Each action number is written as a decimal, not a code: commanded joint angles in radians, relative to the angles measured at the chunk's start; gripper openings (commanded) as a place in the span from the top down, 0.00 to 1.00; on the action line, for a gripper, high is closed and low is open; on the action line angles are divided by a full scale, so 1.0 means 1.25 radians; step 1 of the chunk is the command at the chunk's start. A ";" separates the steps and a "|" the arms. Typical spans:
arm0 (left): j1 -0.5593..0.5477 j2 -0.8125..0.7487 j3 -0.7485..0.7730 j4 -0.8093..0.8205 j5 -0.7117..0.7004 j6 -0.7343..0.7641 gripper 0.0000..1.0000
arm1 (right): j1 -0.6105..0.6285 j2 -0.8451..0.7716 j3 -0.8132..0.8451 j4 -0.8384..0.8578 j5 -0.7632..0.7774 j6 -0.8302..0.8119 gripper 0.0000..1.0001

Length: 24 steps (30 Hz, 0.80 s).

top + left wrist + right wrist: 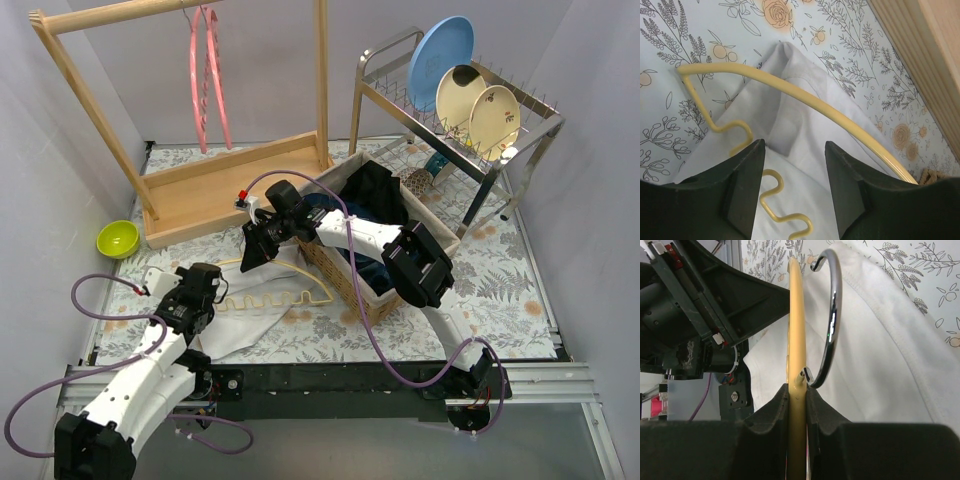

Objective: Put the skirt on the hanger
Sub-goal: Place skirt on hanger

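Observation:
A white skirt point(250, 310) lies on the floral tablecloth, with a yellow hanger point(275, 297) on top of it. My right gripper point(250, 252) is shut on the hanger's yellow bar point(796, 340) beside its chrome hook point(832, 325). My left gripper point(205, 290) is open and empty, hovering just above the skirt point(805, 150); the hanger's wavy lower wire point(772, 200) lies between its fingers and the curved yellow bar point(805, 100) runs beyond them.
A wicker basket point(345, 270) of dark clothes stands right of the skirt. A wooden rack point(230, 180) with pink hangers point(205, 70) is behind. A green bowl point(118, 238) sits at the left, a dish rack point(460, 110) with plates at the back right.

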 commanded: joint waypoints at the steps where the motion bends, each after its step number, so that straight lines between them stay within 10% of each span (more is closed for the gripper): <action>1: 0.039 0.006 -0.022 0.064 0.016 -0.026 0.53 | -0.006 0.000 0.037 0.046 -0.031 0.003 0.99; 14: 0.089 -0.019 0.002 0.089 0.060 0.022 0.94 | -0.015 -0.003 0.037 0.049 -0.029 0.004 0.99; 24: 0.091 -0.125 0.118 -0.017 0.103 0.033 1.00 | -0.031 0.002 0.072 0.016 -0.019 -0.040 0.99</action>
